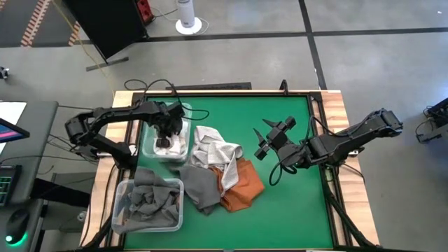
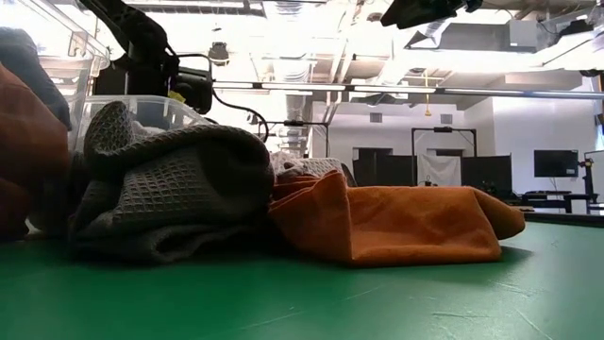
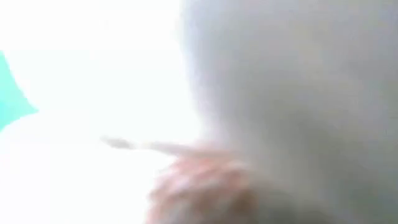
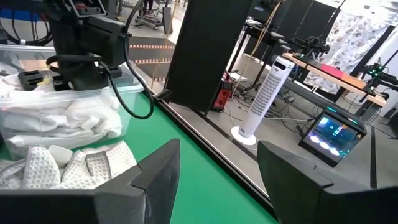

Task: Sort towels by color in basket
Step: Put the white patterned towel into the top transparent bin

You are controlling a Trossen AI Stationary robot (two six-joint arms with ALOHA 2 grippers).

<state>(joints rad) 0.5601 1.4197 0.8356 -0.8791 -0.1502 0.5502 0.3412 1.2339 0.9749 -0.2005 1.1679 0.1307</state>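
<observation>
Your worktop (image 1: 280, 203) is a green mat framed in pale wood, standing on a grey concrete floor crossed by dark seams. Beyond its far edge you have a white tower fan (image 1: 186, 14) and a black panel (image 1: 112, 24); off the left edge sits a desk with a lit screen. The low view looks into a bright workshop with white ceiling ducts and dark monitors along the back wall.

Count two clear plastic bins at the left edge. The far bin (image 1: 150, 148) holds white cloth (image 4: 68, 118); the near bin (image 1: 126, 187), at the near left corner, holds dark grey towels (image 1: 148, 199). The loose pile lies around the middle of the worktop, just right of the bins: one white checked towel (image 1: 213, 150), one grey towel (image 1: 199, 187) and one rust-orange towel (image 1: 241, 185), overlapping each other. How many cloths lie in each bin, you cannot tell.

You have two arms. The left pincer (image 1: 166, 136) reaches down into the far bin among the white cloth; its wrist view is a pale blur, so though its fingers are slightly open, you cannot tell whether it holds anything. The right pincer (image 1: 269, 138) hovers above bare green right of the pile, fingers spread wide and holding nothing.

No writing or label can be read.
</observation>
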